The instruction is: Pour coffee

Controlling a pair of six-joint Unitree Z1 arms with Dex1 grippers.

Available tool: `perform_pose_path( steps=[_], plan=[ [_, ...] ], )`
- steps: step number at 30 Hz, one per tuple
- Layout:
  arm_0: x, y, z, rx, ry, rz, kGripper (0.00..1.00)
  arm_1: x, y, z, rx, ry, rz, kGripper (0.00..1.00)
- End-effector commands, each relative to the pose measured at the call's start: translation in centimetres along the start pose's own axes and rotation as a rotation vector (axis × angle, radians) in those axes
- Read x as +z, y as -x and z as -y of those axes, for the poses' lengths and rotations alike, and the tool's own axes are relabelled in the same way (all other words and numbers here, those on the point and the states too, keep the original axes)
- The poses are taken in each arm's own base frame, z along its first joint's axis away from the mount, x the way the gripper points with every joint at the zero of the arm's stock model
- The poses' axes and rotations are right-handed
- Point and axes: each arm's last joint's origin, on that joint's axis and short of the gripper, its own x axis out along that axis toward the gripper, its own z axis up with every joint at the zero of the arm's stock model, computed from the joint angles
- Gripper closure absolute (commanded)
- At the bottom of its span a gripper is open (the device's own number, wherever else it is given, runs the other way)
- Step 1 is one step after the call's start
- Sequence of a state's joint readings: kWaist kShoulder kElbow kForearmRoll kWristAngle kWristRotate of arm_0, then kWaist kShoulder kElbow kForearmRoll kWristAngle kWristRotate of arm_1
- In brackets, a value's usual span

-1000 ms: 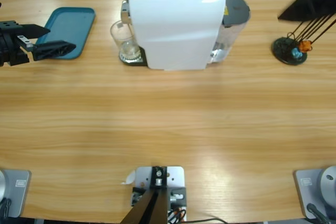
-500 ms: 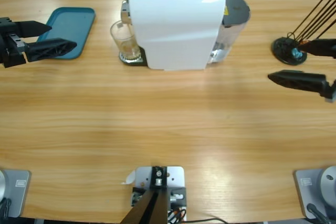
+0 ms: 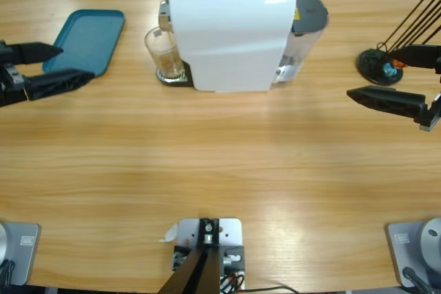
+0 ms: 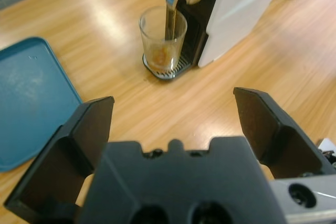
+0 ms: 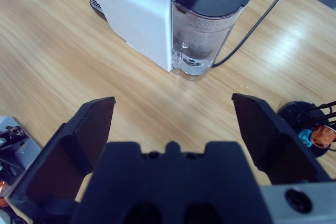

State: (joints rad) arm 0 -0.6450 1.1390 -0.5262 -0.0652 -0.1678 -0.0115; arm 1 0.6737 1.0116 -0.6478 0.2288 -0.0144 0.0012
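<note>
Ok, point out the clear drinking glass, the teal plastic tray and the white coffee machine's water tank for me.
Clear drinking glass (image 4: 163,40): left wrist view, on its side wall.
Teal plastic tray (image 3: 93,29): high view, on its bare flat floor.
Water tank (image 5: 202,40): right wrist view, on its clear front wall.

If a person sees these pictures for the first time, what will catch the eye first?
The big white coffee machine at the table's far middle stands out most, with a clear glass under its spout holding a shallow layer of coffee. Next come the two open pincers: the left pincer beside a teal tray, the right pincer near a black capsule stand.
</note>
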Motion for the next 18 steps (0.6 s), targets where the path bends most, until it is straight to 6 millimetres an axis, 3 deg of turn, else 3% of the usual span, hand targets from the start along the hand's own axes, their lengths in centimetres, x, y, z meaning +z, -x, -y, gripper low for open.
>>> perform_pose_path(
  steps=[1,4,7,12,18],
  plan=[
    [0.1,2.6,0.6,-0.005,-0.006,0.007,0.000,-1.1,-1.4,0.1,-0.017,0.009,-0.044,0.000],
    [0.7,3.0,0.7,-0.014,0.015,-0.029,0.000,-1.2,-1.5,0.1,-0.014,0.008,-0.032,0.000],
    [0.2,4.0,1.0,-0.044,0.060,-0.104,0.000,-1.3,-1.1,0.1,-0.023,0.002,-0.039,0.000],
    [-1.0,6.3,1.4,-0.062,0.041,-0.054,0.000,-0.9,-0.4,0.2,-0.033,0.003,-0.039,0.000],
    [-1.0,5.6,1.1,-0.022,0.017,-0.081,0.000,-1.1,-0.5,0.3,-0.043,0.003,-0.052,0.000]
  ],
)
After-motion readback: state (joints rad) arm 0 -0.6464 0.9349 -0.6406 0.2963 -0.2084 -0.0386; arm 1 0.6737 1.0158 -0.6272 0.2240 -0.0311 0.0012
